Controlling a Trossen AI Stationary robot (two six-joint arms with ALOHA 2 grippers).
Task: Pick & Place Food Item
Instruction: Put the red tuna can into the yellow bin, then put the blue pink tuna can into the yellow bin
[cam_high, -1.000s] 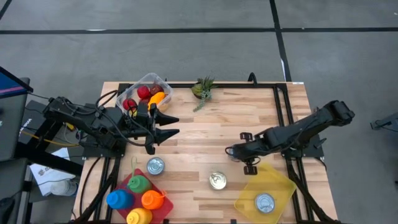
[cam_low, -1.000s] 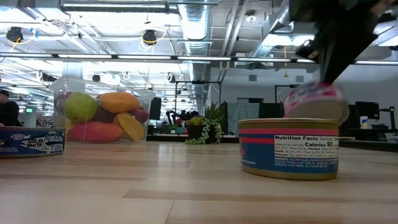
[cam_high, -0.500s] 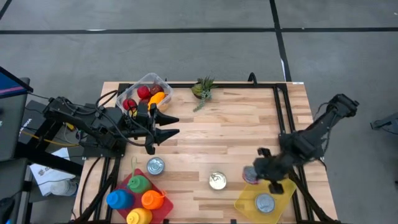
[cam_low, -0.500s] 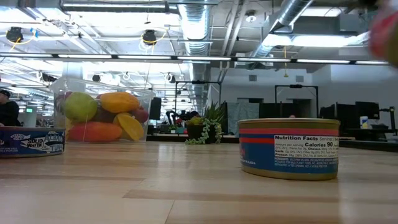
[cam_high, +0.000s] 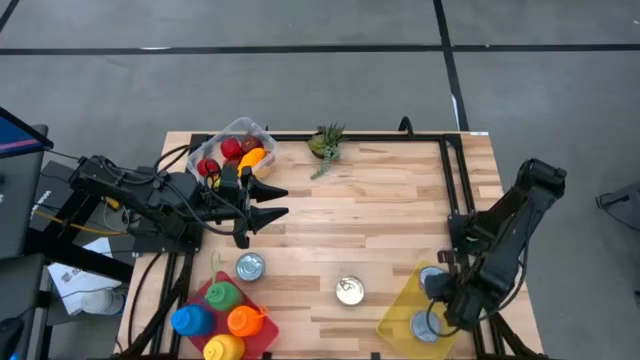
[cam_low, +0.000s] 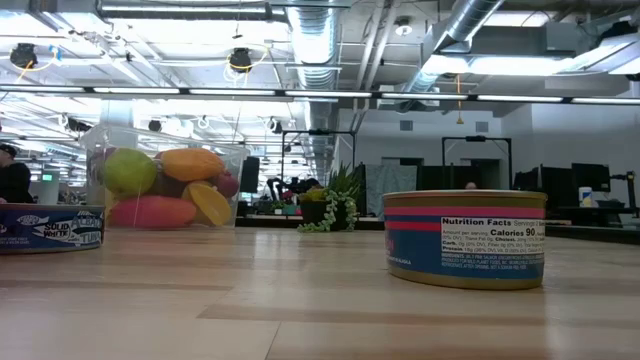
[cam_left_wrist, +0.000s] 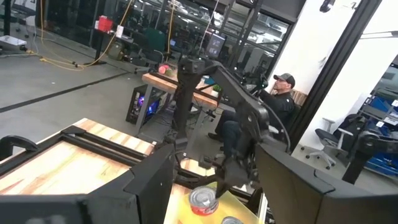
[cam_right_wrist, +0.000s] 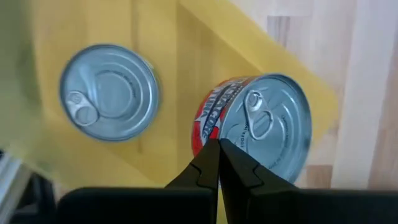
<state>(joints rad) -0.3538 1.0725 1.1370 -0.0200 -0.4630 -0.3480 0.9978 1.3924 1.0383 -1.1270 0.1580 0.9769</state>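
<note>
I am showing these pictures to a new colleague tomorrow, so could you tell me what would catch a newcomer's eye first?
Probably the right gripper, shut and poised over the yellow tray at the table's front right corner, with a red-labelled can just beneath its fingertips and a second can lying in the tray. Next, the bright cluster of coloured bottles at the front left, and the clear tub of toy fruit at the back left, near the waiting left gripper.
</note>
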